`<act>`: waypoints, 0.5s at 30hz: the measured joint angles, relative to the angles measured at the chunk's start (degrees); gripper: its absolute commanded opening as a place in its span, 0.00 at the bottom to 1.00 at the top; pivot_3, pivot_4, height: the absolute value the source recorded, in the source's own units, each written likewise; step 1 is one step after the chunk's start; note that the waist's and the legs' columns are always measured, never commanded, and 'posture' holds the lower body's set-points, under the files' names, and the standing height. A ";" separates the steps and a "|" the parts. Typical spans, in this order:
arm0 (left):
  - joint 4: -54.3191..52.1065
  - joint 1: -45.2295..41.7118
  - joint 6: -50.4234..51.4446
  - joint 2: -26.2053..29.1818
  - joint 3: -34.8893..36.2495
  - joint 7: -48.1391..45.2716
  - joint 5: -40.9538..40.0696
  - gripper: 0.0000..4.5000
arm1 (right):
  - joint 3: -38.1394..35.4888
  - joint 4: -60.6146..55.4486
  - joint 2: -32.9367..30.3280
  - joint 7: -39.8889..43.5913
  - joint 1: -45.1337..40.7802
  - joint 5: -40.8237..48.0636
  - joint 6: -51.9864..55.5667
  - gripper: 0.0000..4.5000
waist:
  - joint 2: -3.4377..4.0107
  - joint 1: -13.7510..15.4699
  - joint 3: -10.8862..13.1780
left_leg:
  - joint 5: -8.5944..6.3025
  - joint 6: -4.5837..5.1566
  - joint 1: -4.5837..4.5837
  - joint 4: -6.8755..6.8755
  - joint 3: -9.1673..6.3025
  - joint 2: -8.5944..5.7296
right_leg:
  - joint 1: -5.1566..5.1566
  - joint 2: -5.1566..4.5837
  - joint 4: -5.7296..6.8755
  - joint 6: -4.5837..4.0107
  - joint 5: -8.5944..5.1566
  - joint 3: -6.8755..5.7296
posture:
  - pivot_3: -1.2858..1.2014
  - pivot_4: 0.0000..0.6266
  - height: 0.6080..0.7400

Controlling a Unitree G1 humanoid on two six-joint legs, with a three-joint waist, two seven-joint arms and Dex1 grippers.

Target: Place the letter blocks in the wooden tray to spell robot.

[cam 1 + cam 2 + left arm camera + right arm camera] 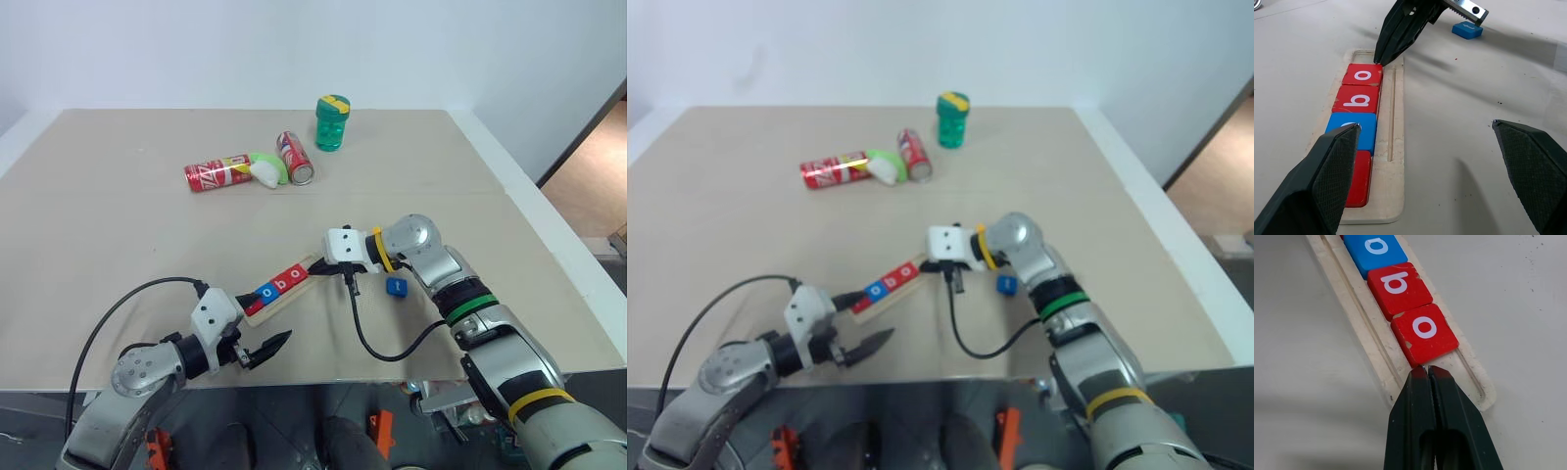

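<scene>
Four tiles sit in the wooden tray point(1396, 161), and we are one short of the word. From the near end we see a red tile point(1359, 178) whose letter is hidden behind a finger, a blue tile point(1374, 248) with an o, a red b point(1399, 287) and a red o point(1425, 331), packed edge to edge. The right gripper point(1427, 374), fingers pressed together and holding nothing, rests its tip against the red o's outer corner; we judge it is nudging the row snug to leave room for the last slot. The left gripper point(266, 351) waits near the tray's near end, jaws spread wide and empty. The remaining blue block point(396, 286), the t, lies on the table point(118, 225) beside the right wrist. The red soda cans point(217, 175) farther back carry white script we cannot make out.
</scene>
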 measured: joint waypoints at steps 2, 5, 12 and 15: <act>0.00 -0.01 0.01 0.00 0.00 0.02 0.00 1.00 | 0.00 1.24 0.34 -0.55 -0.56 -0.30 -0.43 0.01 | 0.00 0.00 0.00 | 0.00 0.00 0.12 0.00 0.03 0.01 | 0.08 0.00 0.00 0.01 -0.01 0.03 | 0.52 0.24 1.00; 0.00 -0.01 0.07 0.01 0.00 0.05 -0.01 1.00 | -0.01 3.74 0.68 -1.18 -2.23 -0.56 -0.67 0.01 | 0.01 0.00 0.00 | 0.00 0.00 0.12 0.00 0.04 0.03 | 0.06 0.01 0.00 0.00 0.00 0.02 | 0.52 0.24 1.00; -0.01 -0.06 0.50 -0.42 0.34 0.25 -0.57 1.00 | -0.46 6.88 2.99 -3.77 -5.52 -0.52 -0.89 0.01 | 0.01 -0.03 0.01 | 0.00 0.00 0.11 -0.10 0.02 0.05 | 0.02 0.03 0.00 -0.14 -0.03 0.01 | 0.52 0.24 1.00; -0.14 -0.43 2.38 -2.82 1.12 1.86 -3.83 1.00 | -1.86 8.45 6.20 -6.15 -6.67 0.40 0.44 0.01 | 0.00 -0.02 0.01 | -0.01 -0.01 0.06 -0.12 -0.04 0.02 | 0.03 0.01 0.00 -0.13 -0.06 -0.04 | 0.52 0.24 1.00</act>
